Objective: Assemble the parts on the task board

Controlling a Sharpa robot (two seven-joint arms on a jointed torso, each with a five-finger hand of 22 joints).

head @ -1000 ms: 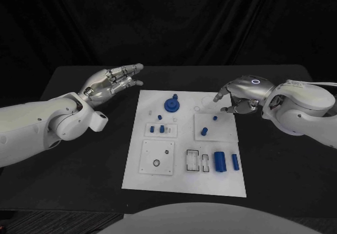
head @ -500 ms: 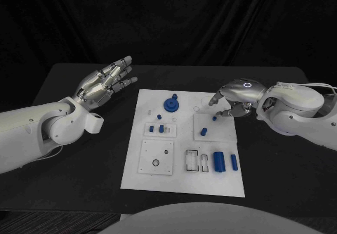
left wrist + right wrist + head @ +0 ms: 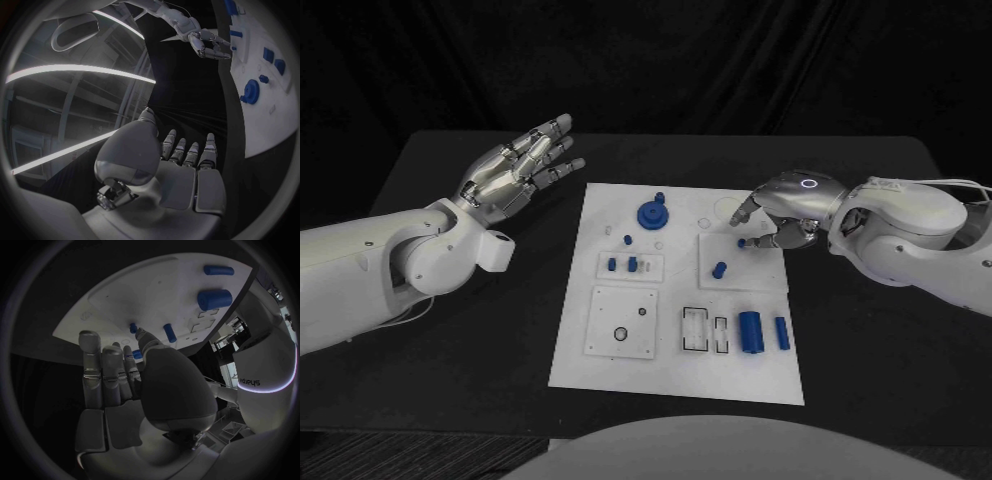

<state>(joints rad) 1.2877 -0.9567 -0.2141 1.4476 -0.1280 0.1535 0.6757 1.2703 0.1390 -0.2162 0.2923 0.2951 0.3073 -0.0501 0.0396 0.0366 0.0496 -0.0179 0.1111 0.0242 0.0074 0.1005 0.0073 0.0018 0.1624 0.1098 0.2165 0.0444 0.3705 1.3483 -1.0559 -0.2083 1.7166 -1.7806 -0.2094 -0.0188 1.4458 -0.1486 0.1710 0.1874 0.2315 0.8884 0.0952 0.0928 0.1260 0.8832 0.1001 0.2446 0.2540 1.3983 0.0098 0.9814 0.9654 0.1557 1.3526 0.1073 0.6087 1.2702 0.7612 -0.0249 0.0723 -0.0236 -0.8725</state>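
Over the task board [image 3: 678,375]'s far right edge | your right hand [image 3: 776,212] has shifted slightly, fingers apart, nothing held | left hand [image 3: 516,168] stays raised, spread wide

You've got a black table [image 3: 459,330] in front of you, and flat on its middle sits the white board [image 3: 678,375], long side running away from you. The board lies slightly skewed, its near end drifting toward your left. Bare black tabletop shows on every side of it, widest out to your left and right. The board's far edge stops short of the table's back edge.
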